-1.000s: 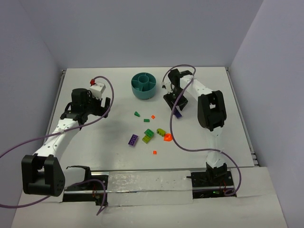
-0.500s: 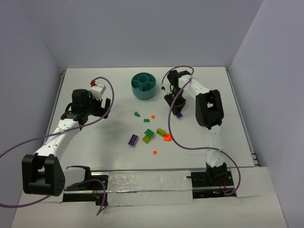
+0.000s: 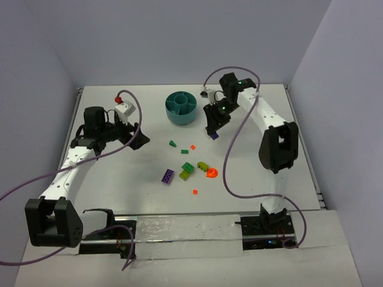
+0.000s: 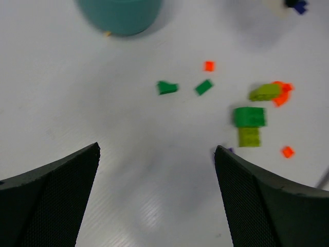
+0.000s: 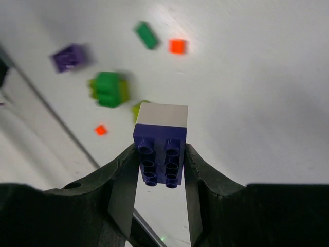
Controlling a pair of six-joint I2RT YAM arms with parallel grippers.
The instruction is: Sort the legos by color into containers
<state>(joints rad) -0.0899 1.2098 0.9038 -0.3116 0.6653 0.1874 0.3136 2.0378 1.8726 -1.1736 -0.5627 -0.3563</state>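
Note:
The teal bowl (image 3: 181, 107) stands at the back middle of the table, its compartments looking empty from above. My right gripper (image 3: 214, 132) is just right of it, shut on a purple brick (image 5: 160, 149) and holding it above the table. My left gripper (image 3: 136, 136) is open and empty, left of the bowl, high over bare table (image 4: 157, 154). Loose legos lie in front of the bowl: a purple brick (image 3: 168, 176), a green brick on a lime one (image 3: 188, 168), a lime piece (image 3: 203, 165), an orange-red piece (image 3: 210, 173), two dark green bits (image 3: 172, 143) and small orange bits (image 3: 195, 192).
White walls enclose the table on the left, back and right. Purple cables hang from both arms, the right one looping down past the orange-red piece (image 3: 226, 173). The bowl (image 4: 119, 15) lies ahead of the left gripper.
My right arm has swung up and back with the purple brick, raising its wrist beside the bowl. My left gripper has turned and reached a little to the right.

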